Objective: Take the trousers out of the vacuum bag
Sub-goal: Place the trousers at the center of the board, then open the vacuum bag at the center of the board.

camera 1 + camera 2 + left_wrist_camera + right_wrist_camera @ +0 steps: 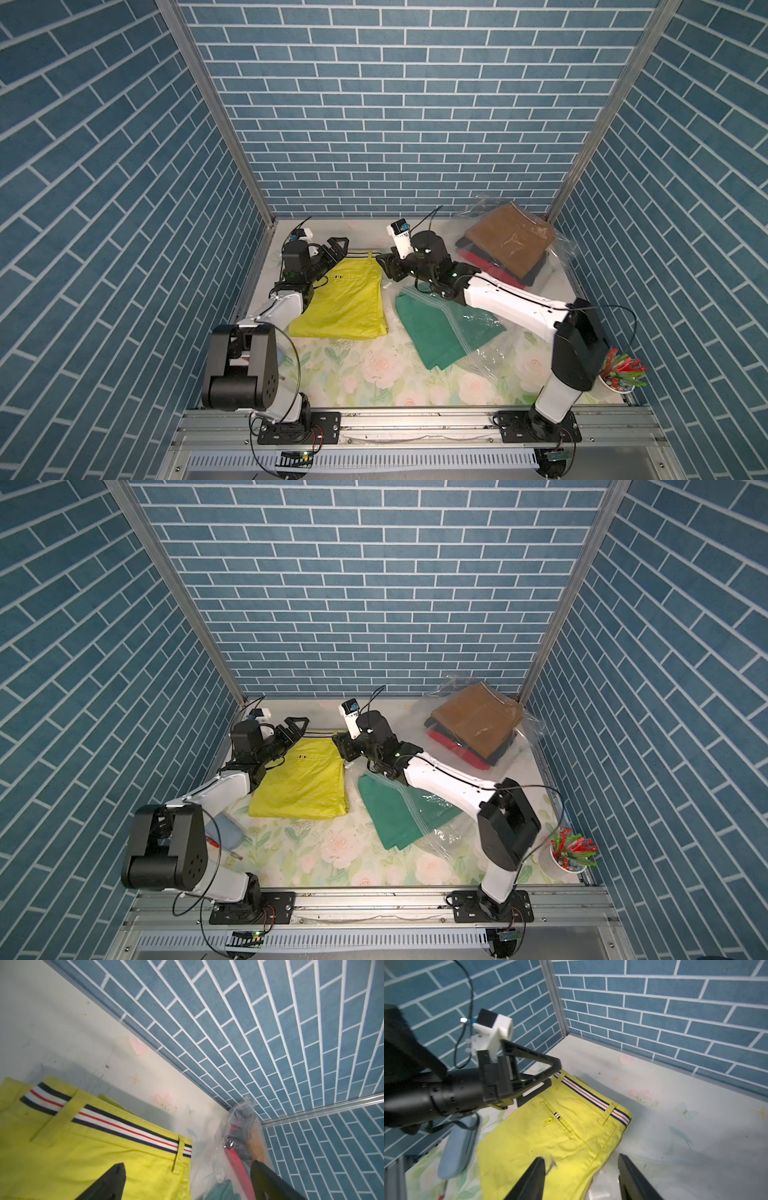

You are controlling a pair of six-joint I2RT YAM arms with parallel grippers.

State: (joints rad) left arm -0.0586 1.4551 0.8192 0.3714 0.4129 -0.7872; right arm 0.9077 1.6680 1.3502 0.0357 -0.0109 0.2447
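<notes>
The lime-yellow trousers (349, 299) lie flat on the desk (374, 378), fully clear of the vacuum bag (488, 353), with the striped waistband (591, 1095) towards the back wall. To their right, the green trousers (419, 332) lie half out of the bag's mouth, and its zip strip (453, 328) crosses them. A folded stack (509, 241) of mustard-brown, black and red pairs sits under crinkly plastic in the far right corner. The left claw (338, 246) is just beside the waistband's left end, jaws spread wide and empty. The right claw (388, 269) hangs at the yellow pair's right edge, jaws parted, holding nothing.
</notes>
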